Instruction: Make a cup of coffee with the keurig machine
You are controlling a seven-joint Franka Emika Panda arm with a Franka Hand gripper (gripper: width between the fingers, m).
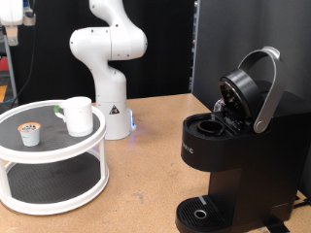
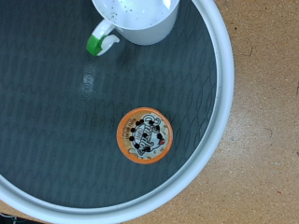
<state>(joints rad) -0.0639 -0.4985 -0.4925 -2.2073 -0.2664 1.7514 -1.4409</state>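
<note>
The keurig machine (image 1: 233, 155) stands lid-up at the tabletop's (image 1: 146, 175) right edge. The cup (image 1: 78, 116) sits on a two-tier round tray (image 1: 53, 146) by the left edge, near a pod (image 2: 144, 134) (orange-rimmed). The tool is only partly seen; its state cannot be told.

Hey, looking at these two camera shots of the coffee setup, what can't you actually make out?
- The claw: only partly in view; the exterior view's top edge cuts the robot arm off.
- The cup: the wrist view's edge cuts it, so its inside is partly hidden; in the exterior view its contents are too small to tell.
- The pod: its print is too small in the exterior view.
- The keurig machine: with the lid open, its dark chamber hides any pod.
</note>
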